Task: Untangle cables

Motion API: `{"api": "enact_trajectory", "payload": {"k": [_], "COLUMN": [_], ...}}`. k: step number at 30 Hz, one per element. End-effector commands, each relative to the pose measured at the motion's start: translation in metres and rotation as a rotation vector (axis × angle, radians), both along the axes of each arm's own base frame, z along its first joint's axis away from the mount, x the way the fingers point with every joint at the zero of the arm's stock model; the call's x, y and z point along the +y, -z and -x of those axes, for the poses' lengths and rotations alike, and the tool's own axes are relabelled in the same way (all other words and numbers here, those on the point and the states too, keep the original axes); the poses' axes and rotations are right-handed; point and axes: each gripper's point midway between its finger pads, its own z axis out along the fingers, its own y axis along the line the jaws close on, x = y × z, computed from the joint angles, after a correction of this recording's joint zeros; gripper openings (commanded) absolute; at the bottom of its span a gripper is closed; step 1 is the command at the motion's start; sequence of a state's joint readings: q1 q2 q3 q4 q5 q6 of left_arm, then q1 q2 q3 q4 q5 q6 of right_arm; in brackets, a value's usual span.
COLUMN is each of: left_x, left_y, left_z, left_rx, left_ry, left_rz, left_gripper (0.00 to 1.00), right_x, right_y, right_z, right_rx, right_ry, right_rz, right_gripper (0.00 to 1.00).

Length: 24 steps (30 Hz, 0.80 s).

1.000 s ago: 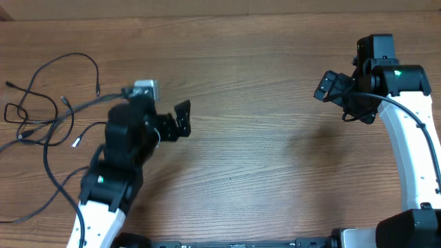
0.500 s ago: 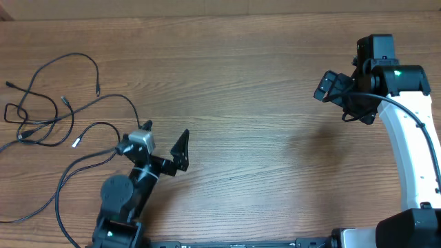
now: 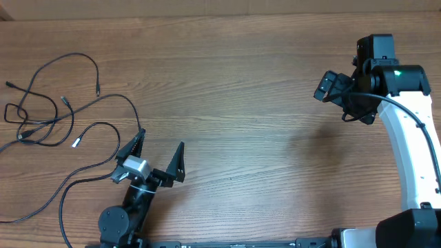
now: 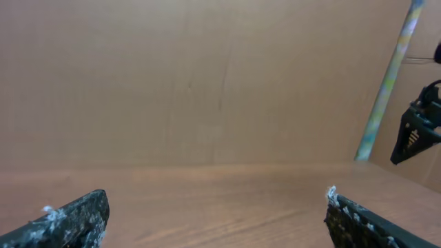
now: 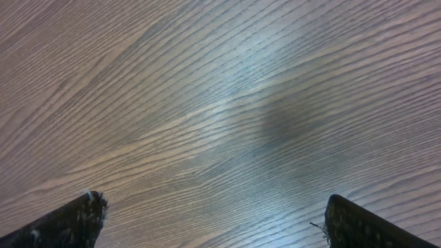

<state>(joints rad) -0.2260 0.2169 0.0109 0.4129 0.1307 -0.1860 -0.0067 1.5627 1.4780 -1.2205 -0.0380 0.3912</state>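
Brown wood-grain table (image 3: 262, 148) is filling the overhead view. Thin black cables (image 3: 33, 126) are lying in a loose tangle at the left edge of the frame, with one end showing a silver-white tip (image 3: 76, 142). The left gripper (image 3: 161, 139) is sitting at the lower left, just right of the cables, its fingers spread wide apart and holding nothing. The right gripper (image 5: 213, 201) is hovering at the upper right, well apart from the cables, with its fingers also spread wide over bare wood.

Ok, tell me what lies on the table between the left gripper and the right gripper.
Only bare wooden table, as the overhead view shows; the cables lie beyond the left gripper, away from the right gripper.
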Motion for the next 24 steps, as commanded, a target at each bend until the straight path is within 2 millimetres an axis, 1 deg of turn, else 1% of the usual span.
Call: {"api": "enact_trajectory", "payload": {"k": [1,5,8,12,15,16,19,20,22,23,24], "left_x": [0.008,0.014,0.021,0.031,0.039,0.04,0.041,0.041,0.044,0.047,0.05], "left_y": [-0.008,-0.019,-0.026,-0.022,-0.009,-0.001,0.012,0.019,0.036,0.05,0.071], "left_z": [0.002,0.007,0.011,0.011,0.007,0.005,0.002,0.001,-0.001,-0.002,-0.002], "left_rx": [-0.06,-0.124,-0.176,-0.184,-0.137,-0.119,-0.081,-0.054,0.017,0.075,0.161], "left_ry": [-0.044,-0.081,-0.126,-0.186,-0.225,-0.236,-0.239,-0.238,-0.242,-0.244,-0.239], "left_rz": [-0.048,-0.084,-0.151,-0.23,-0.28,-0.328,-0.394,-0.412,-0.431,-0.441,-0.456], "left_gripper": [1.0,1.0,1.0,1.0,1.0,1.0,1.0,1.0,1.0,1.0,1.0], "right_x": [-0.001,-0.001,-0.001,-0.001,-0.001,-0.001,-0.001,-0.001,-0.001,-0.001,-0.001], "right_y": [0.001,0.001,0.001,0.001,0.001,0.001,0.001,0.001,0.001,0.001,0.001], "right_z": [0.0,0.0,0.0,0.0,0.0,0.0,0.0,0.0,0.0,0.0,0.0], "right_rx": [0.0,0.0,0.0,0.0,0.0,0.0,0.0,0.0,0.0,0.0,0.0], "right_ry": [-0.003,-0.003,-0.003,-0.003,-0.003,-0.003,-0.003,-0.003,-0.003,-0.003,-0.003], "right_rz": [0.001,0.001,0.001,0.001,0.001,0.001,0.001,0.001,0.001,0.001,0.001], "right_gripper": [1.0,1.0,1.0,1.0,1.0,1.0,1.0,1.0,1.0,1.0,1.0]}}
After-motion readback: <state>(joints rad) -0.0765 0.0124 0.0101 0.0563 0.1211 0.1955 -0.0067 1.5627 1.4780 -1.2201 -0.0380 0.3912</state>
